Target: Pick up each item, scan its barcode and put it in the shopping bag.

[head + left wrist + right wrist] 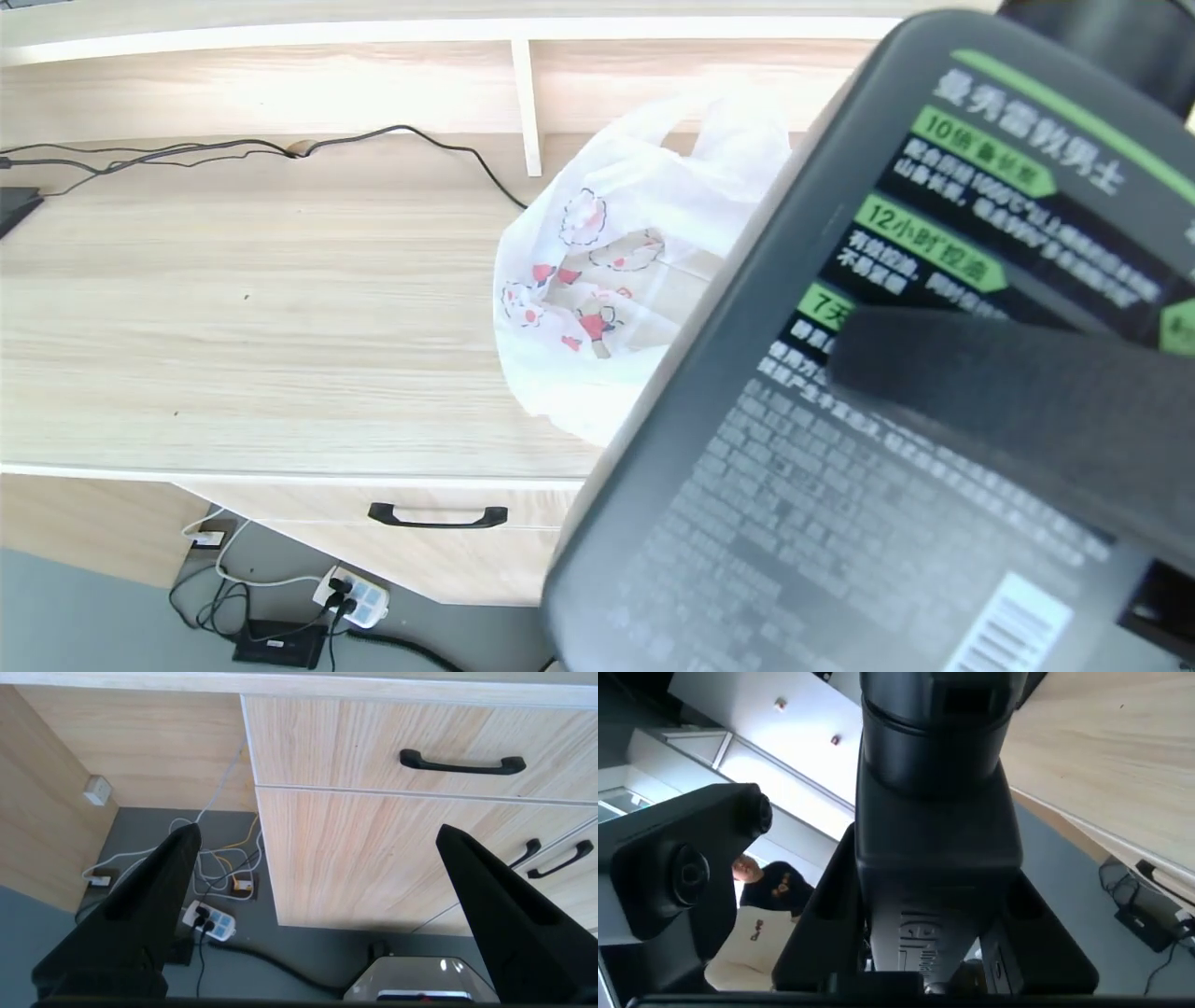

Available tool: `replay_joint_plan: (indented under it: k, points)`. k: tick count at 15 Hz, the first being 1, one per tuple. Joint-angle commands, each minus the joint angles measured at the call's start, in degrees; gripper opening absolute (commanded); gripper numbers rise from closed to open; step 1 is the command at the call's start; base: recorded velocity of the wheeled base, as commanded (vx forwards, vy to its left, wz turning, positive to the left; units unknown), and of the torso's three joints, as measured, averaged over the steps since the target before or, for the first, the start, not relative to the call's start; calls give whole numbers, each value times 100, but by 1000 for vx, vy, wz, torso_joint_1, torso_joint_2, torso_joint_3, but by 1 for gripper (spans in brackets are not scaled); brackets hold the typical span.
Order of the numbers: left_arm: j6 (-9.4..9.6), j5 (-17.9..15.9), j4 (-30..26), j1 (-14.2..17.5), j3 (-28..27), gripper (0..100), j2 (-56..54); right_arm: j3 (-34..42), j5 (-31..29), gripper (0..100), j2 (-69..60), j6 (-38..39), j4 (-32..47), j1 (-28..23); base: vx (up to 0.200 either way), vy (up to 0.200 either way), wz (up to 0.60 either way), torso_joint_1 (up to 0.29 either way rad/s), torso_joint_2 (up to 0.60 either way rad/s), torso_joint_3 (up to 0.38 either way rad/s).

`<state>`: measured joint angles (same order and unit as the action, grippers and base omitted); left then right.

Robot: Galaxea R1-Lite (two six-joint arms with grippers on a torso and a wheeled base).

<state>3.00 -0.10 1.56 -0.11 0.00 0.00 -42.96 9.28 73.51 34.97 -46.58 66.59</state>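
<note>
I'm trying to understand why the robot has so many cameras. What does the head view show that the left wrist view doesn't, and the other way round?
Head view: the desk top, the white bag on it, cables, and a dark item held close to the camera with its barcode facing it. Left wrist view: the open left gripper, in front of the drawers, and two more handles to the side. Both: the top drawer's black handle and the power strip on the floor.
</note>
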Motion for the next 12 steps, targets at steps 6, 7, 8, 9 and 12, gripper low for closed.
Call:
replay_joint_plan:
  k: [6, 7, 8, 9, 12]
  points:
    - [-1, 1, 2, 2, 0, 100, 9, -11, -770, 0, 208, -1001, 0, -691, 0, 0, 0, 0, 0, 0]
    - [-1, 1, 2, 2, 0, 100, 9, 60, -796, 0, 234, -1678, 0, -1297, 0, 0, 0, 0, 0, 0]
    - [-1, 1, 2, -7, 0, 100, 9, 77, -796, 0, 234, -2074, 0, -1684, 0, 0, 0, 0, 0, 0]
    - [8, 1, 2, -7, 0, 100, 9, -46, -664, 0, 225, -3172, -27, -3073, 0, 0, 0, 0, 0, 0]
    - [-1, 1, -7, -7, 0, 100, 9, -72, 171, 0, 23, -4262, -44, -4470, 0, 0, 0, 0, 0, 0]
